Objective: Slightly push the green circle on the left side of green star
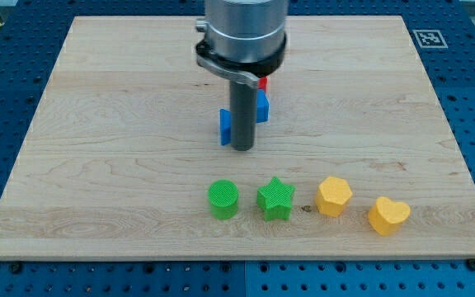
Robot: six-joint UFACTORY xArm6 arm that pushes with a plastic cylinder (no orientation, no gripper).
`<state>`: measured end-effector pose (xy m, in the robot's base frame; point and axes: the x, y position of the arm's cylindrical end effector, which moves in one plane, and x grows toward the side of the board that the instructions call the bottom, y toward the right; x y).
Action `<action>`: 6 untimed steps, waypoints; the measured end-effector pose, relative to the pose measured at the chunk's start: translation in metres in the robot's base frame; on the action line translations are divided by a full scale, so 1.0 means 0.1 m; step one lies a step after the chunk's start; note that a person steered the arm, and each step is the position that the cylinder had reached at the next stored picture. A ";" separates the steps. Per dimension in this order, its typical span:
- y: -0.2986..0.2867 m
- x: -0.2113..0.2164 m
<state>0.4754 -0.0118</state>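
The green circle (pixel 223 199) stands near the view's bottom, just left of the green star (pixel 275 199), with a small gap between them. My tip (pixel 242 148) rests on the board above both, about a block's width above the gap between them, touching neither. Two blue blocks are partly hidden behind the rod, one showing on each side of it. A red block (pixel 263 83) peeks out behind the arm.
A yellow hexagon-like block (pixel 334 196) sits right of the green star, and a yellow heart (pixel 387 215) further right. The wooden board (pixel 97 124) lies on a blue perforated table. The arm's body covers the board's top middle.
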 end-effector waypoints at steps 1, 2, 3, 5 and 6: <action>-0.39 0.00; -0.64 0.22; -0.68 0.61; -0.63 0.75; -0.41 0.91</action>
